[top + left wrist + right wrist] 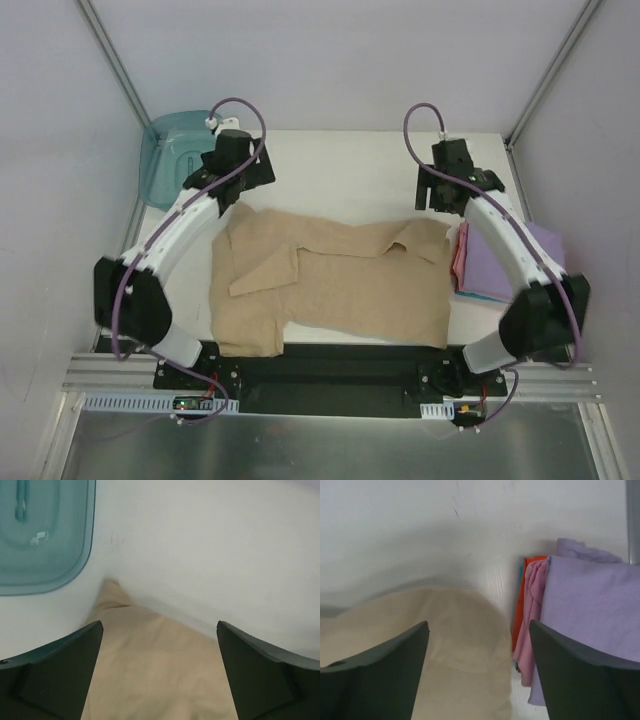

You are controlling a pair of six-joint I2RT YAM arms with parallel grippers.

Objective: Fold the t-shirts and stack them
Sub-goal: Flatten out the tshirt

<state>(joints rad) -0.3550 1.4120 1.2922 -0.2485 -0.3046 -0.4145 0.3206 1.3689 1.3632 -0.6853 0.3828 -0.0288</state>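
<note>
A tan t-shirt point(330, 285) lies spread and partly folded across the middle of the table; it also shows in the left wrist view point(155, 665) and the right wrist view point(460, 645). A folded lavender shirt point(505, 265) lies on top of a pink one point(460, 262) at the right edge; both show in the right wrist view, lavender point(590, 610) over pink point(532, 625). My left gripper point(243, 196) is open above the tan shirt's far left corner point(159, 630). My right gripper point(436, 205) is open above its far right corner point(478, 630). Neither holds cloth.
A teal translucent tub point(172, 152) stands at the far left corner and shows in the left wrist view point(42, 535). An orange cloth edge point(522, 600) shows under the pink shirt. Grey walls close in the table on three sides.
</note>
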